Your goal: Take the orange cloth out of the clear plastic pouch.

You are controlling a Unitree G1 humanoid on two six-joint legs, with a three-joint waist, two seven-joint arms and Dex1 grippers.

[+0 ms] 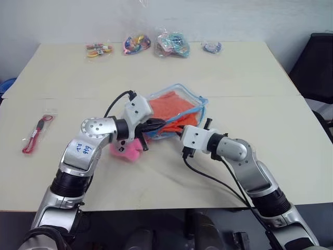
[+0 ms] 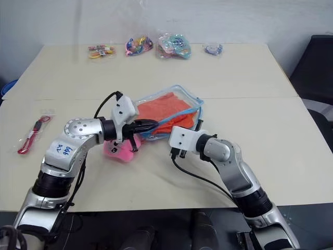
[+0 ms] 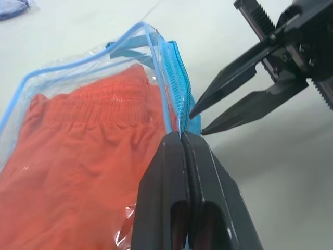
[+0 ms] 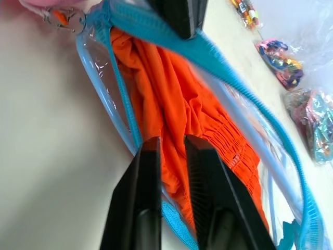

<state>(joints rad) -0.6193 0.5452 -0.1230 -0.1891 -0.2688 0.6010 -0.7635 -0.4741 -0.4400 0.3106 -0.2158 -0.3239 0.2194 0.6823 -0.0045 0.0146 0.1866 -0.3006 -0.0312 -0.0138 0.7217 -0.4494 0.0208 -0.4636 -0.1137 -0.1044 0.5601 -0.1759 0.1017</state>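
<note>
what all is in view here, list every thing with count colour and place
clear plastic pouch: 1, transparent with light blue edging and zipper, middle of the table, edge lifted
orange cloth: 1, bright orange, inside the pouch
plush charm: 1, pink, on the table under the left gripper, beside the pouch
small clear bags of colourful items: 4, mixed colours, in a row along the far edge of the table
flat clear packet: 1, red item inside, near the table's left edge
table: 1, cream
dark chair: 1, black, past the table's right side
left gripper: 1, black fingers, shut on the pouch's zipper edge
right gripper: 1, black fingers, narrowly parted at the pouch opening by the cloth
</note>
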